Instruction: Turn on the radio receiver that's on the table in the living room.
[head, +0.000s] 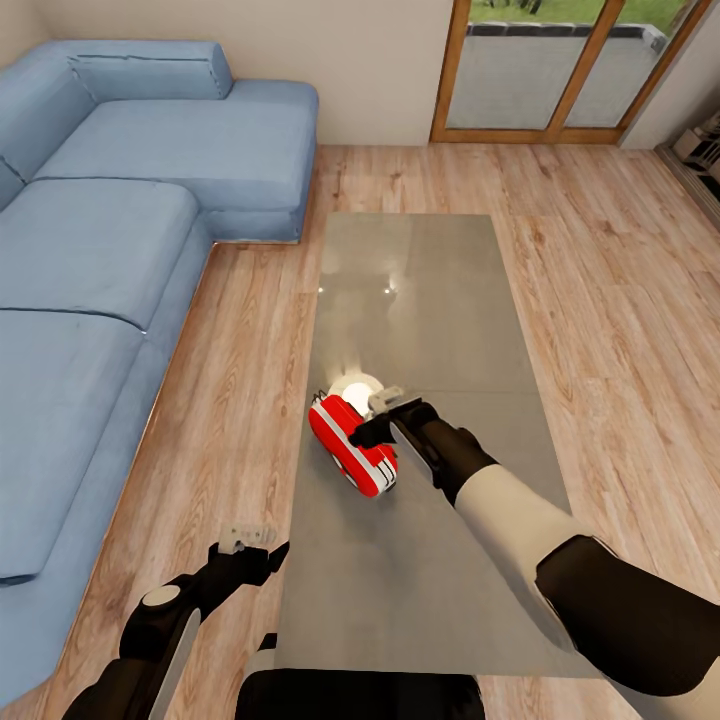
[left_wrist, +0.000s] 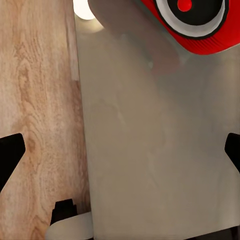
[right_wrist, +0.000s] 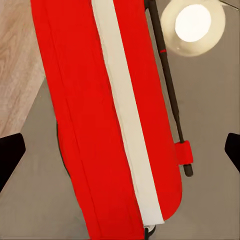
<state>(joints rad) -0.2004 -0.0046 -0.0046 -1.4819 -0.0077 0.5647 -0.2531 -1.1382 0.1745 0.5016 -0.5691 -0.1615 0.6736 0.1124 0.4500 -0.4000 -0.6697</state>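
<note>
With jaws apart, our right gripper (head: 385, 415) hovers directly above the radio receiver (head: 352, 447) on the table (head: 420, 300); we judge it light, rigid, slippery, best touched gently.

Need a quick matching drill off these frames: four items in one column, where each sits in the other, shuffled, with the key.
Items
1. radio receiver
2. pale round lamp reflection
3. left gripper
4. sofa

Places
A. over the floor, just off the table's near-left edge
B. along the room's left side, on the floor
C. on the table, directly under the right gripper
D. in the glossy tabletop, just beyond the radio

Pairs: 1-C, 2-D, 3-A, 4-B
</note>
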